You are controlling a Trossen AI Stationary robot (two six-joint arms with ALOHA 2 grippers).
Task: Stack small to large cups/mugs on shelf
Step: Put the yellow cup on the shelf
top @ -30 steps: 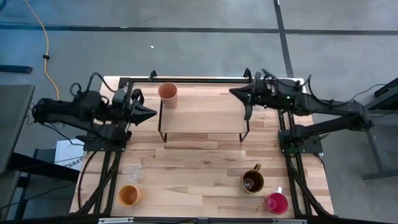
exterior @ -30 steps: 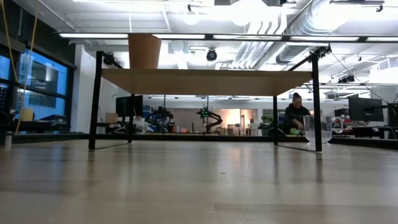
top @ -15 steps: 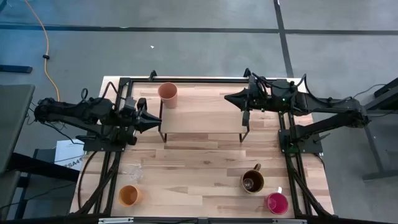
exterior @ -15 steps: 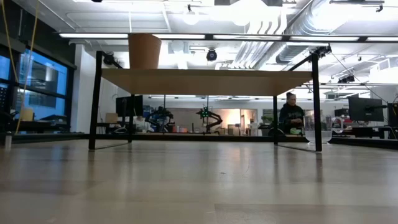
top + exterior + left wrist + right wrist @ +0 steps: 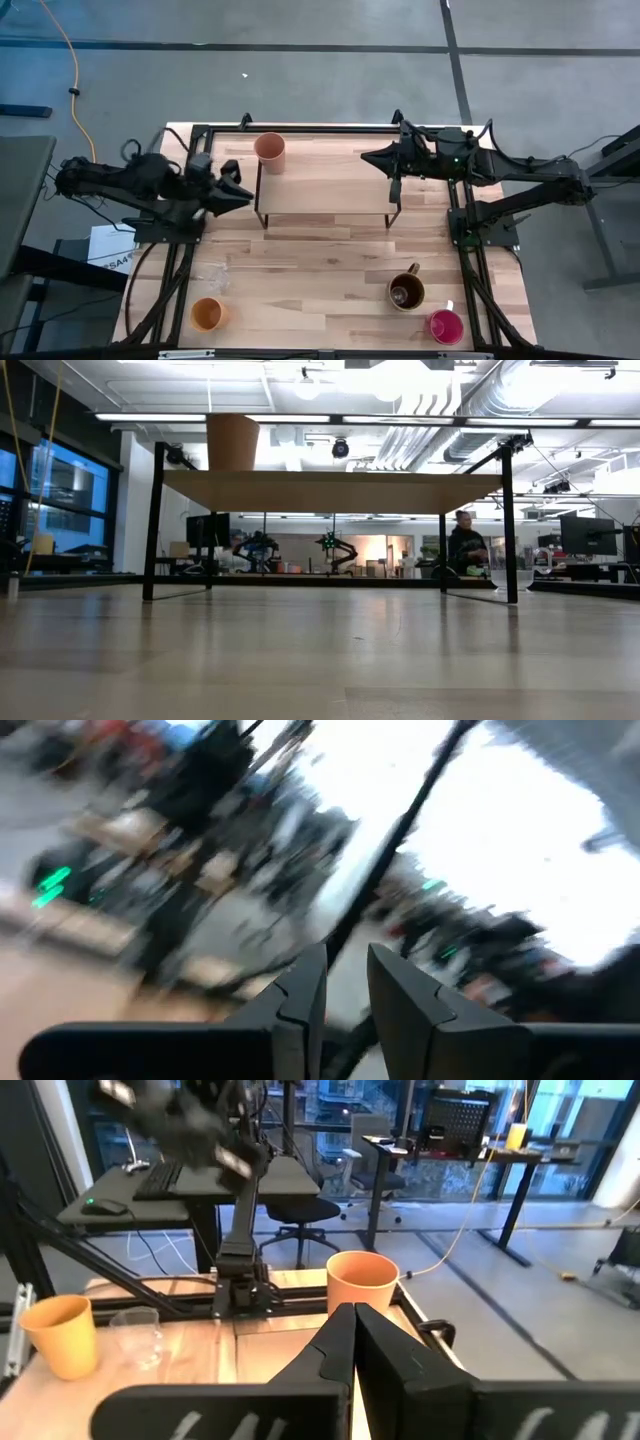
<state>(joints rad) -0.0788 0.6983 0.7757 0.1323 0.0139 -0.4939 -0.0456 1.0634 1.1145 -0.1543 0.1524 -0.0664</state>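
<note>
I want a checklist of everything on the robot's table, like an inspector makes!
Surface: wooden table, bare in the middle.
Job's things: peach tumbler on the shelf; yellow-orange cup, clear glass mug, brown handled mug and red-pink cup on the table.
Clutter: nothing seen.
Grippers: left gripper slightly open, empty, beside the shelf's left end; right gripper shut, empty, over the shelf's right end.
Cables: yellow cable on the floor.
Surroundings: a person far behind.
</note>
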